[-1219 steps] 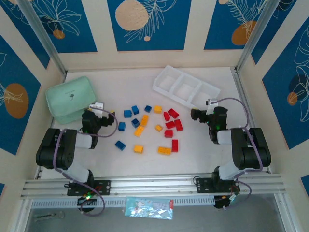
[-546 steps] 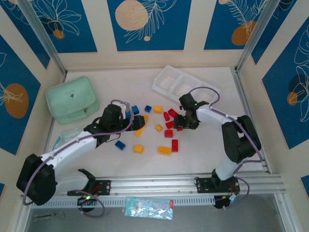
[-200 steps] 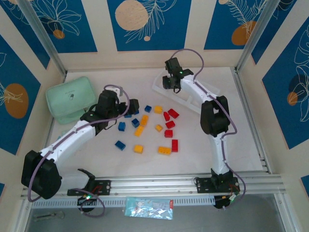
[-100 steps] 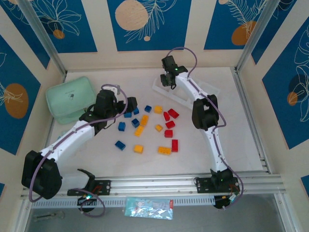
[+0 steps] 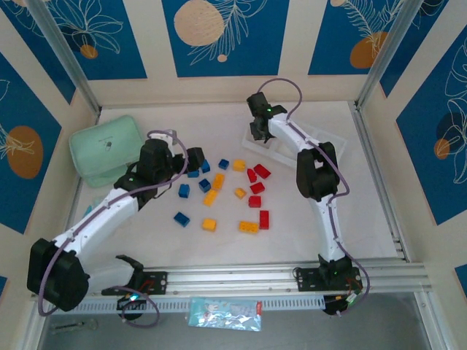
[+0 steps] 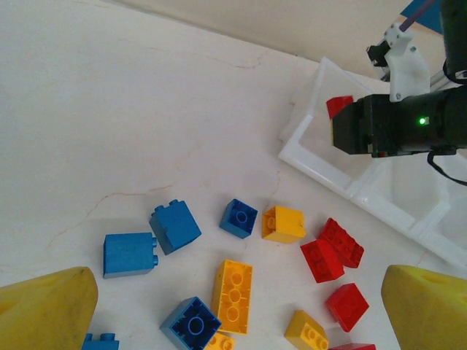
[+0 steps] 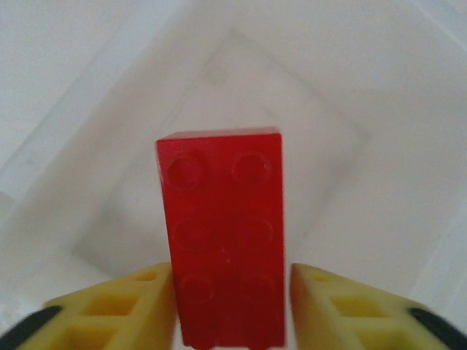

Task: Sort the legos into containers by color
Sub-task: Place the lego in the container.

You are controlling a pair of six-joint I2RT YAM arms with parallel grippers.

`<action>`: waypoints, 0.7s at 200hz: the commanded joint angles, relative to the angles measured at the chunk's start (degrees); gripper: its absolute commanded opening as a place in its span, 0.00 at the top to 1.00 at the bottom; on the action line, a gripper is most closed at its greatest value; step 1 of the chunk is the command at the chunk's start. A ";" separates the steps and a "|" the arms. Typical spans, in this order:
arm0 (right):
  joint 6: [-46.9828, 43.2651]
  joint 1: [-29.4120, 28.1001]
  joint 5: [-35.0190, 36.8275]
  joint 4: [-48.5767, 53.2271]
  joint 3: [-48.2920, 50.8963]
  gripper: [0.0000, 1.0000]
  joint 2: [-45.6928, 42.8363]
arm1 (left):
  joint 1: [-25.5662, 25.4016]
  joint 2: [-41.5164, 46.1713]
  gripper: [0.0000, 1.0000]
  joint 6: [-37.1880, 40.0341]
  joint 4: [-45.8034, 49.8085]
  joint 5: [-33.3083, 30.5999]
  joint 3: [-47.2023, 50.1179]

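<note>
My right gripper [image 5: 257, 131] hangs over the left end compartment of the white tray of containers [image 5: 252, 144]. A red lego [image 7: 222, 219] stands between its fingers. The jaws are parted, and a gap shows between the brick and the right finger [image 7: 343, 306]. The left wrist view shows that red lego [image 6: 338, 106] above the tray [image 6: 314, 157]. My left gripper [image 5: 195, 159] is open over the blue legos [image 6: 175, 226], with nothing between its fingers [image 6: 51, 306]. Red [image 5: 261, 171], yellow [image 5: 209, 224] and blue [image 5: 182, 219] legos lie scattered mid-table.
A mint green zip case [image 5: 106, 149] sits at the back left, close to the left arm. The tray lies at an angle at the back right. Bare table runs along the front, near the arm bases.
The right gripper's jaws have parted from the red lego over the tray compartment. The left gripper has shifted right and farther back.
</note>
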State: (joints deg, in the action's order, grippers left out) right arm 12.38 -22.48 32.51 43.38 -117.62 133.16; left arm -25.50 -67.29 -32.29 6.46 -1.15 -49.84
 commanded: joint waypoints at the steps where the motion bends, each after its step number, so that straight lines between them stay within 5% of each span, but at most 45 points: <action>1: 0.45 -0.35 1.89 1.58 -0.12 0.52 -2.12 | 0.62 1.87 0.01 -0.58 0.33 -0.43 0.79; 61: 0.60 -2.52 -3.23 1.59 0.63 0.47 -8.69 | 0.59 2.08 0.01 -1.08 0.87 1.63 -0.33; 140: 9.44 -4.57 -19.00 -2.79 29.78 0.37 -33.11 | -1.60 3.69 0.01 -4.59 1.53 9.32 3.59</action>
State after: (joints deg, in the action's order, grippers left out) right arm 17.76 -26.92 21.06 41.39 -96.03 104.27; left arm -25.93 -65.21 -34.83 6.85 5.37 -48.31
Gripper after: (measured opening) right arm 0.622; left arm 0.993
